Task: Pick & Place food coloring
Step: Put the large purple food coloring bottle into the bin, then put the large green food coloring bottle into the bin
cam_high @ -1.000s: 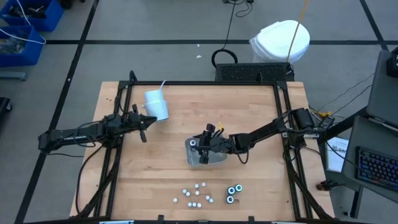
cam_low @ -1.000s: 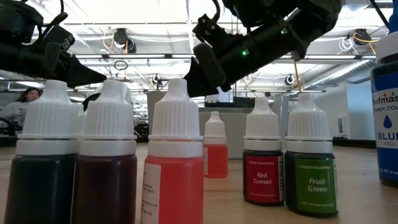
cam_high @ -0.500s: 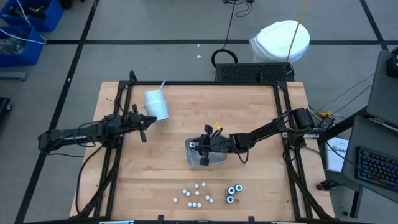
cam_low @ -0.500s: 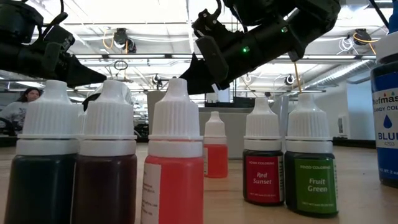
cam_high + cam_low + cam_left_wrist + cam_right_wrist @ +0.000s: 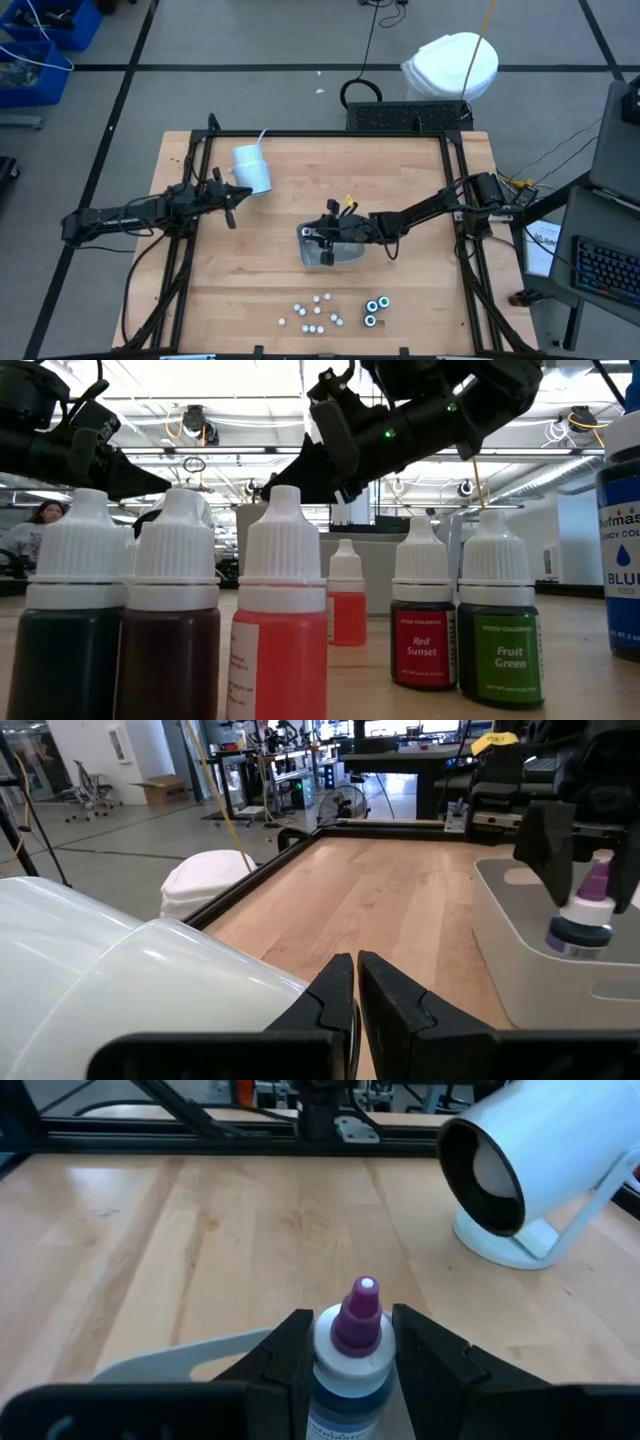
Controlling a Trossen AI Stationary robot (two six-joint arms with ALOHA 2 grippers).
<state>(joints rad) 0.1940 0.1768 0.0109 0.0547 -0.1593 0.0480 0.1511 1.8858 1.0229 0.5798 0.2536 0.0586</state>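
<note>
My right gripper [image 5: 323, 239] reaches from the table's right over the grey tray [image 5: 347, 256] at the table's middle. It is shut on a dark food coloring bottle [image 5: 349, 1342] with a white collar and purple tip. Several tiny white-capped bottles [image 5: 314, 312] and three dark round ones [image 5: 375, 309] stand near the near edge; the low view shows them close up [image 5: 283, 610]. My left gripper [image 5: 232, 207] waits shut beside the white lamp [image 5: 252, 169], touching nothing. My right gripper pinches the bottle between its two fingers [image 5: 288, 1352] at the white collar [image 5: 325, 1340] below the purple tip. The fingers come level from the table's right. The bottle stays upright over the tray's floor [image 5: 530, 960]; whether its base touches the tray I cannot tell.
The white lamp stands on its base toward the far left, its mouth facing the tray. Black frame rails [image 5: 190, 250] run along the table's left and right sides. Bare wood lies between the tray and the bottle group.
My right gripper, now shut on the bottle, has moved a little toward the near left and down over the tray. In the low view its fingers have tipped and swung leftward.
</note>
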